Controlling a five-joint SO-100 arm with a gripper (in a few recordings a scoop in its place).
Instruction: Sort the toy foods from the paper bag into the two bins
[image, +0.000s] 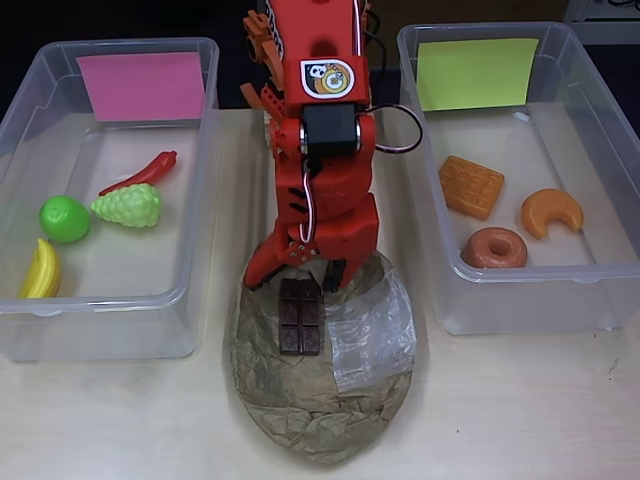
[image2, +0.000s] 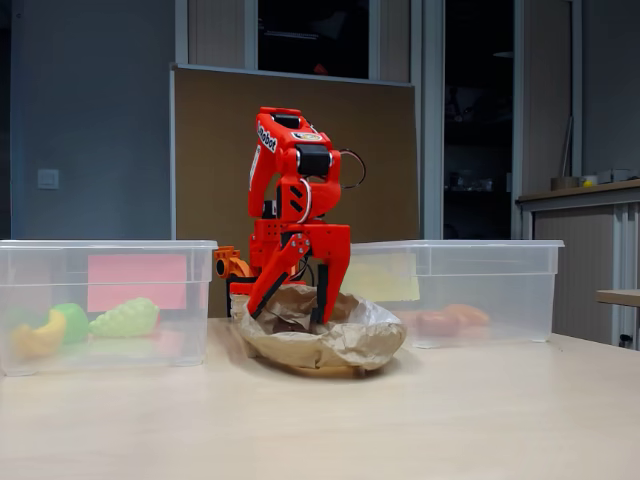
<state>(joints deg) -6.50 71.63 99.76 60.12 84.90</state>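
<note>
Pale wooden tabletop (image: 120, 420) fills my overhead view, with a brown board and dark windows behind it in the fixed view. I count two clear bins. My pink-labelled bin (image: 30, 90) holds four toys: a red chili (image: 145, 170), light-green grapes (image: 128, 205), a green apple (image: 63, 218) and a yellow banana (image: 42, 270). My yellow-green-labelled bin (image: 600, 90) holds three: an orange waffle (image: 471, 186), a croissant (image: 551, 212) and a donut (image: 494, 248). Between the bins sits one crumpled paper bag (image: 300, 410) with a shiny tape patch (image: 370, 345). One chocolate bar (image: 300, 318) lies in it. My red gripper (image: 298, 283) reaches down into the bag, jaws spread apart around the bar's top end; contact is hidden from me. Seen through the bin walls in the fixed view, the toys are blurred.
</note>
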